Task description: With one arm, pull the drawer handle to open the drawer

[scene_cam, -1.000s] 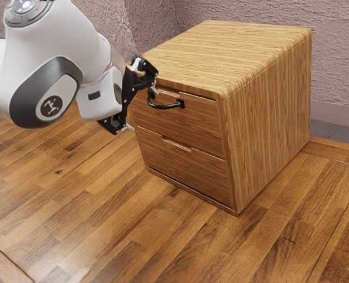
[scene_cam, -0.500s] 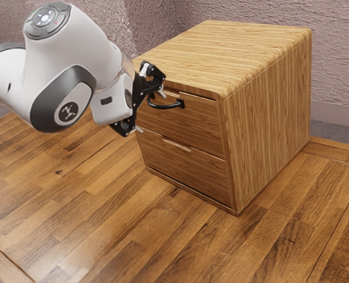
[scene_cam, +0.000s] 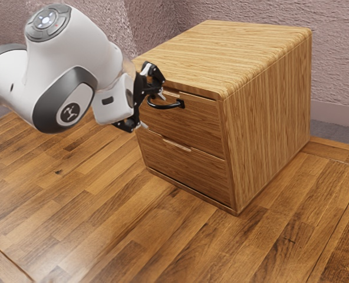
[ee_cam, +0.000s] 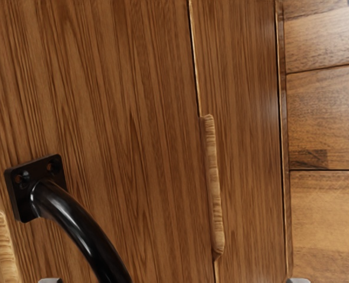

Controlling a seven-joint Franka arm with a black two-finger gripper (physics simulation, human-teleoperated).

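Gripper (scene_cam: 156,92) fingers are apart, straddling the handle (scene_cam: 166,107) end; the handle runs toward 4 o'clock on the shut top drawer (scene_cam: 189,125). The grip sits off-centre near the mount, so closing may slip off the curve or pull skewed.

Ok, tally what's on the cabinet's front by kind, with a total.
Drawers: 2 (upper drawer, lower drawer)
Black handle: 1
Wooden lip strips: 2 (upper strip, lower strip)
Total: 5
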